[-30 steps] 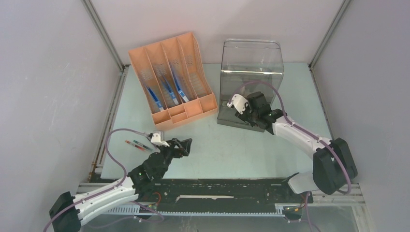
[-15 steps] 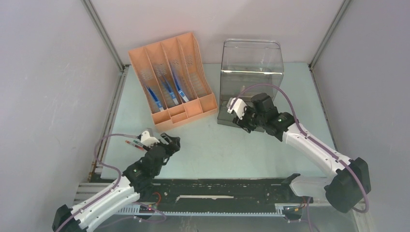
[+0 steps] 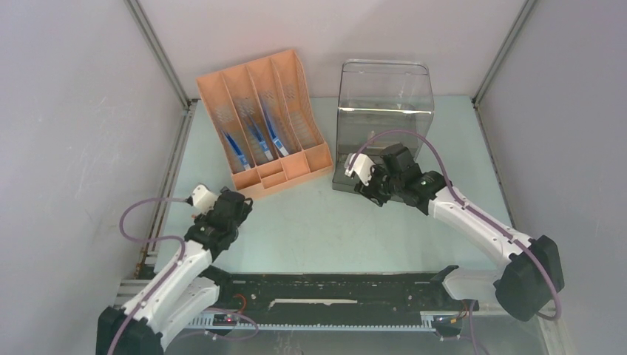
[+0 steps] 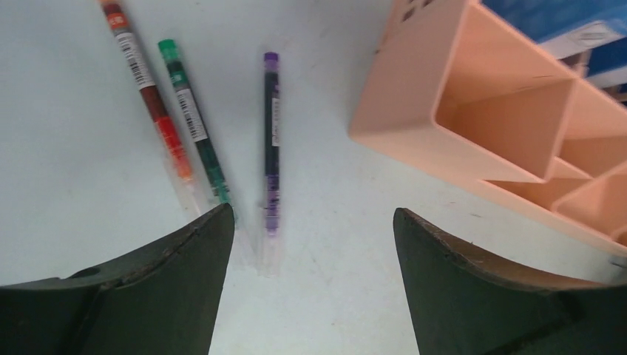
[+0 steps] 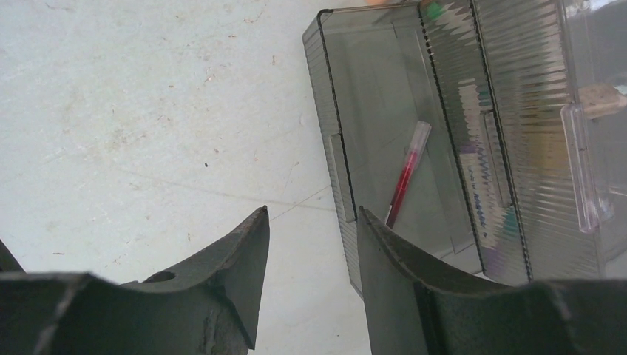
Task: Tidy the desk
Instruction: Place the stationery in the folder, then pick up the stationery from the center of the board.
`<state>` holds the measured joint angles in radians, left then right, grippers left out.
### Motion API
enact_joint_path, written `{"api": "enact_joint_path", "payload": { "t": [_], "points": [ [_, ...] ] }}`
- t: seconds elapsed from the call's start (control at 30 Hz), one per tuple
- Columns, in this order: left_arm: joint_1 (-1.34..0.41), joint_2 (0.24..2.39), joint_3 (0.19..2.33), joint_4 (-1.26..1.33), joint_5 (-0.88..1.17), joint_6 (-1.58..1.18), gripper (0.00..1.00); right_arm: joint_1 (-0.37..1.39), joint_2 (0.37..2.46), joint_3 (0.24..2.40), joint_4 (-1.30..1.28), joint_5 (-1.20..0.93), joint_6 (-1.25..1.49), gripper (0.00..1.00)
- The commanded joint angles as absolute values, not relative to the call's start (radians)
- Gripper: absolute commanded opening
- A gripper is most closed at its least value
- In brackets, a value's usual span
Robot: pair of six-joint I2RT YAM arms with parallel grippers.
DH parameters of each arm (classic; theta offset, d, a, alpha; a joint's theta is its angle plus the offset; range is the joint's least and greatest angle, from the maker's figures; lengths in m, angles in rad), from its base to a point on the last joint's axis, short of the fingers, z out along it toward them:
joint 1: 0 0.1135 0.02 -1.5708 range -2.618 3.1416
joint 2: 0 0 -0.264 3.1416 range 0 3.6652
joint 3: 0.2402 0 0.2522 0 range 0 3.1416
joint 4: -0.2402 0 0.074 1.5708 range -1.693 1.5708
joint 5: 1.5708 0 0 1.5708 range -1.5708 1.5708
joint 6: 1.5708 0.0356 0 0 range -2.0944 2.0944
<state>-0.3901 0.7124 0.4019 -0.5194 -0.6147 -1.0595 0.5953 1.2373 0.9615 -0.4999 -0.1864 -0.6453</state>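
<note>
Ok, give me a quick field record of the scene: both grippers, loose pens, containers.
left gripper: open, above the loose pens
loose pens: red pen, green pen, purple pen, roughly side by side on the desk, beside the orange organizer
right gripper: open, at the front of the smoky clear box
box contents: second red pen lying in its front tray
organizer contents: blue items in the rear slots

No legible words or numbers anywhere. Only white barcode stickers [image 4: 135,59] on the red pen [image 4: 153,102], green pen [image 4: 194,122] and purple pen [image 4: 271,140], upper left of the left wrist view; print too blurred to read.
</note>
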Motion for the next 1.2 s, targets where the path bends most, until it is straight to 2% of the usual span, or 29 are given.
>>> {"api": "enact_joint_path", "payload": {
  "t": [0.0,0.2,0.5,0.7,0.9,1.07,1.17],
  "points": [
    [-0.359,0.850,0.495,-0.602,-0.609,-1.087,0.85,0.603,1.241,0.991,-0.496,-0.181,-0.651,0.55],
    [-0.355,0.958,0.539,-0.635,-0.650,-1.099,0.82,0.603,1.242,0.991,-0.493,-0.177,-0.652,0.55],
    [-0.310,1.010,0.519,-0.532,-0.627,-1.045,0.60,0.603,1.255,0.990,-0.491,-0.167,-0.653,0.55],
    [-0.299,1.066,0.526,-0.532,-0.618,-1.031,0.54,0.603,1.259,0.991,-0.489,-0.163,-0.653,0.55],
    [-0.295,1.120,0.530,-0.525,-0.614,-1.037,0.53,0.603,1.262,0.991,-0.489,-0.161,-0.655,0.55],
    [-0.290,1.197,0.563,-0.528,-0.593,-1.021,0.47,0.603,1.262,0.990,-0.489,-0.158,-0.657,0.55],
    [-0.285,1.246,0.587,-0.535,-0.576,-1.009,0.38,0.603,1.262,0.990,-0.489,-0.155,-0.657,0.55]
  ]
}}
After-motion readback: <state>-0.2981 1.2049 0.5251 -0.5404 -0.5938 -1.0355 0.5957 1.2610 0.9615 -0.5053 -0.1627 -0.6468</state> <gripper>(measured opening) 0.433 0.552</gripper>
